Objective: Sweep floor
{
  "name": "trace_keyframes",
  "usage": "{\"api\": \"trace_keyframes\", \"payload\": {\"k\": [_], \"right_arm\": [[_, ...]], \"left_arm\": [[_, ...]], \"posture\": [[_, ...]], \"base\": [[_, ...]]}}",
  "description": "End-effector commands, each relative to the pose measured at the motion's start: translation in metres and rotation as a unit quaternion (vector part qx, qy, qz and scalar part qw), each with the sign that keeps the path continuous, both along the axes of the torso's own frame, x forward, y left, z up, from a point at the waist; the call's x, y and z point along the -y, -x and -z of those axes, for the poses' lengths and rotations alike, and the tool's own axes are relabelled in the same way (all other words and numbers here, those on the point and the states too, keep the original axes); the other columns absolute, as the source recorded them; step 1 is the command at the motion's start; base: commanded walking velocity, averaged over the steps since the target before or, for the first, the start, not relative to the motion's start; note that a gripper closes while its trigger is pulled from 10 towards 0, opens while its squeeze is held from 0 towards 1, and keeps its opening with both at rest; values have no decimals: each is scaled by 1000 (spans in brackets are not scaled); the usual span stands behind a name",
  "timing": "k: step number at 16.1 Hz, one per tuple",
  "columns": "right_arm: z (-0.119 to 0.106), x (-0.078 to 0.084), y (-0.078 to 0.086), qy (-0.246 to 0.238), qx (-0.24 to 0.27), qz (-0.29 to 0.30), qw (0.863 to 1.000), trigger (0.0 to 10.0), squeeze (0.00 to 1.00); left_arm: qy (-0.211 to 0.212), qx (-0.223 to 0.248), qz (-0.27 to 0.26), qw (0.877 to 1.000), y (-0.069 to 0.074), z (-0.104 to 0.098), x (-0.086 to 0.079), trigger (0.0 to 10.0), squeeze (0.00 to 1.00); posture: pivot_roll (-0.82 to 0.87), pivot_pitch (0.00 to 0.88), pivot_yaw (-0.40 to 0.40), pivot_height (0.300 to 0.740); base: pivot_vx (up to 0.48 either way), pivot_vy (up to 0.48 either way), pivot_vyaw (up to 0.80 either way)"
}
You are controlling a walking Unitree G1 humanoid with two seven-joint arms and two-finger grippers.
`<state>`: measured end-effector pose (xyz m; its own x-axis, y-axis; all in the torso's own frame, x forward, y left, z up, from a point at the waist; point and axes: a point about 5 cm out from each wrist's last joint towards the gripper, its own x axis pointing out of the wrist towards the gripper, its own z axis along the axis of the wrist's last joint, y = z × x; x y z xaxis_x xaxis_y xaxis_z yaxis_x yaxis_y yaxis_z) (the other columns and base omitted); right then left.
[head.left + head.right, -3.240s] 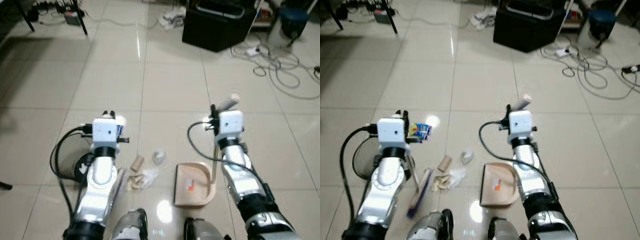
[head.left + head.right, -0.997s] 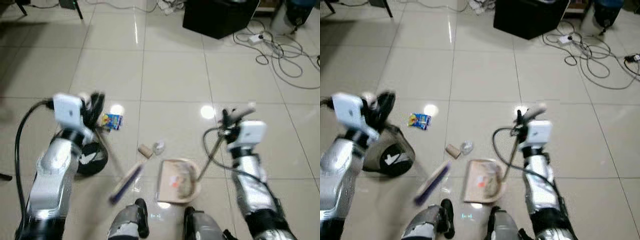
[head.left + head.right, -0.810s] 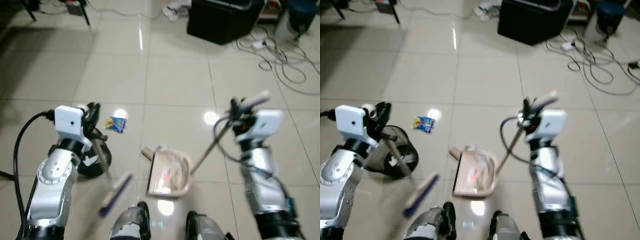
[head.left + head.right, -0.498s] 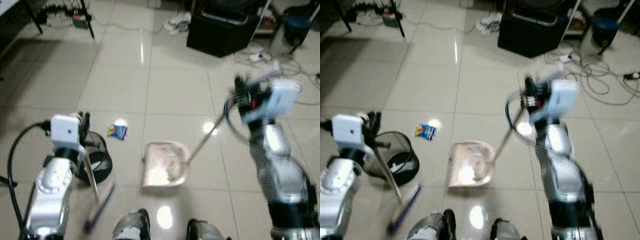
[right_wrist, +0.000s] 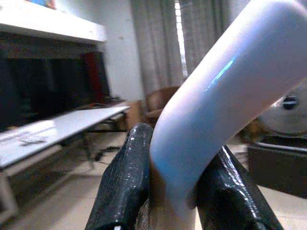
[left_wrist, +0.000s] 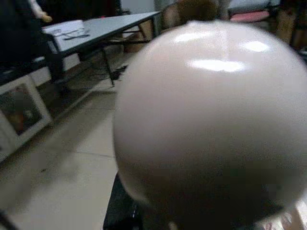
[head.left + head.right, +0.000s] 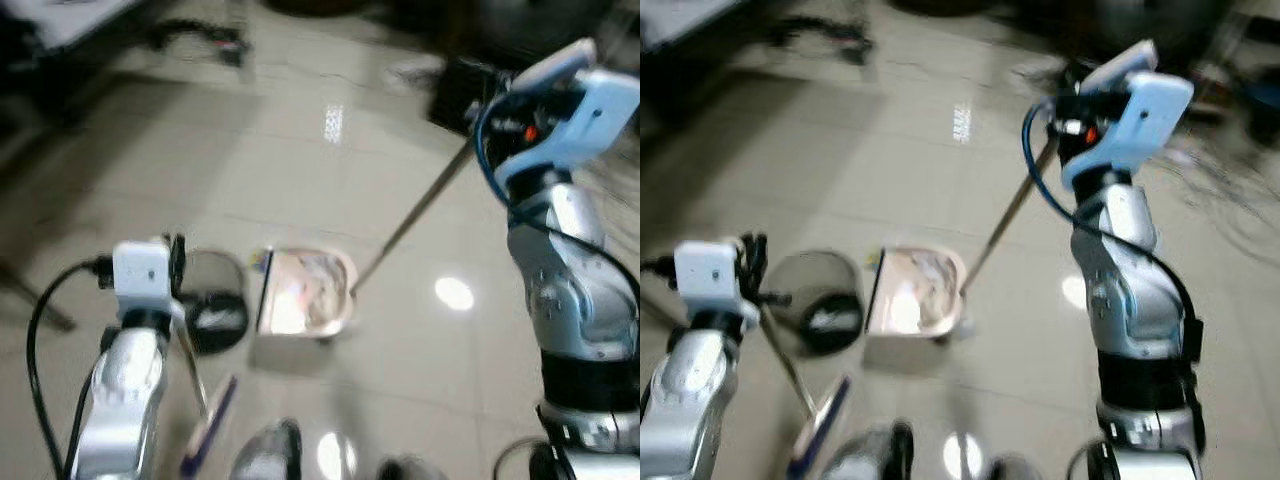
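At frame centre, dustpan (image 7: 303,292) held crumpled litter (image 7: 318,296) beside bin (image 7: 212,300); right claw (image 5: 165,182) pinched dustpan handle (image 5: 225,91), left claw (image 7: 172,262) pinched broom (image 7: 196,385).

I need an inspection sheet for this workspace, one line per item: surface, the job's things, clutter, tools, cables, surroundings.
Surface: glossy pale tiled floor, with light glare.
Job's things: dustpan loaded with swept litter, beside the black wire bin; broom head low near the robot's feet.
Clutter: colourful snack packet on the floor, partly hidden behind the dustpan's edge; the picture is blurred.
Tools: right tool shut on the dustpan handle, raised high; left tool shut on the broom stick.
Cables: dark blurred tangle at the far left.
Surroundings: grey table, curtains, dark box far ahead.
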<state>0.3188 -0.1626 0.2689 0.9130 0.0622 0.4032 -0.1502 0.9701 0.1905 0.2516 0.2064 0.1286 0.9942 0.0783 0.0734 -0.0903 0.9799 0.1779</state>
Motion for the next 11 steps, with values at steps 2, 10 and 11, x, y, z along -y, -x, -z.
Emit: {"api": "trace_keyframes", "payload": {"k": [2, 10, 11], "right_arm": [[-19, 3, 4, -23, 30, 3, 999, 10000, 0], [-18, 8, 1, -47, 20, 19, 999, 10000, 0], [-18, 7, 1, -48, 18, 19, 999, 10000, 0]], "left_arm": [[-29, 32, 6, 999, -4, -15, 3, 10000, 0], [-29, 34, 18, 999, -5, -15, 16, 10000, 0], [-28, 35, 18, 999, -5, -15, 16, 10000, 0]], "posture": [[12, 50, 15, 740], [13, 22, 13, 740], [13, 22, 12, 740]], "base": [[0, 0, 784], [313, 0, 777], [390, 0, 781]]}}
